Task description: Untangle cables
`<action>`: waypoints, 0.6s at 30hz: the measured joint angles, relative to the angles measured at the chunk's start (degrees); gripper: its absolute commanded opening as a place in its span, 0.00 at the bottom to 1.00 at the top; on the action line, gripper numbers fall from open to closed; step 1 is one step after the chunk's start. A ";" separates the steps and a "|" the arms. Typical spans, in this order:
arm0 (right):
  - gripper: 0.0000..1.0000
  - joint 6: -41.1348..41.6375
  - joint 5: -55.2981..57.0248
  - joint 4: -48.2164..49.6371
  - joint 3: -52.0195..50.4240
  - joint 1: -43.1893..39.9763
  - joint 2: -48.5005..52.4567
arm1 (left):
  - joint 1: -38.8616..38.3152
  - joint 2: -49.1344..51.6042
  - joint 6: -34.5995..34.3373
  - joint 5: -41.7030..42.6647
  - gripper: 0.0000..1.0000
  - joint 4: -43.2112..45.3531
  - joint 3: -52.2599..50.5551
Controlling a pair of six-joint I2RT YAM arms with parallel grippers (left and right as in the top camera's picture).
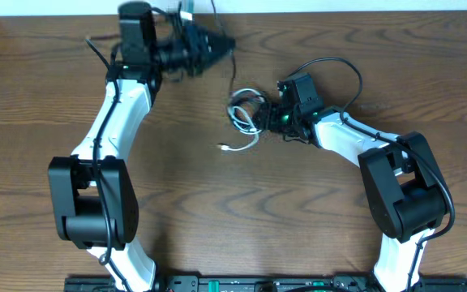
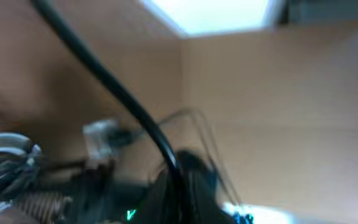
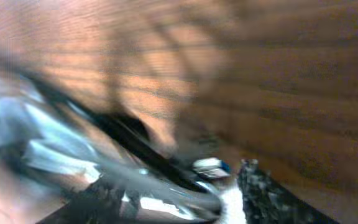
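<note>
The left hand (image 1: 225, 45) is clamping the black cable (image 1: 233, 77); the right hand (image 1: 267, 116) is sitting against the white cable (image 1: 230, 147), its jaws about half open.

**A:** Where could a gripper get through?

**B:** The widest bare stretch of the table (image 1: 217, 219) is at the front, between the left arm (image 1: 108, 122) and the right arm (image 1: 355, 146). The far right corner is bare too.

**A:** And the middle?

**B:** Crowded. The cable tangle (image 1: 246, 109) lies there, with the right gripper (image 1: 266, 118) hard against its right side. The white cable's plug end (image 1: 225, 147) sticks out toward the front-left.

**A:** From the far side?

**B:** A strand of black cable (image 1: 233, 81) runs from the tangle up to the left gripper (image 1: 227, 45) and bars a straight path across. Left of that strand, bare wood reaches to the left arm.
</note>
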 measured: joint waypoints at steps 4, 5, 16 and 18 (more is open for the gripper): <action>0.50 -2.89 0.72 -3.41 -0.07 0.00 -0.94 | -0.26 -0.02 13.22 -9.77 0.07 -19.23 -0.02; 0.50 -3.34 1.31 -4.44 -0.15 0.00 -1.42 | -0.33 -0.02 15.74 -11.67 0.08 -21.75 -0.07; 0.58 -6.23 4.22 -6.45 -0.39 -3.06 -3.43 | -4.59 -0.02 30.29 -28.96 0.08 -37.90 -0.07; 0.60 -6.25 4.15 -6.49 -0.39 -4.68 -3.43 | -5.20 -0.02 31.52 -31.28 0.08 -38.80 -0.07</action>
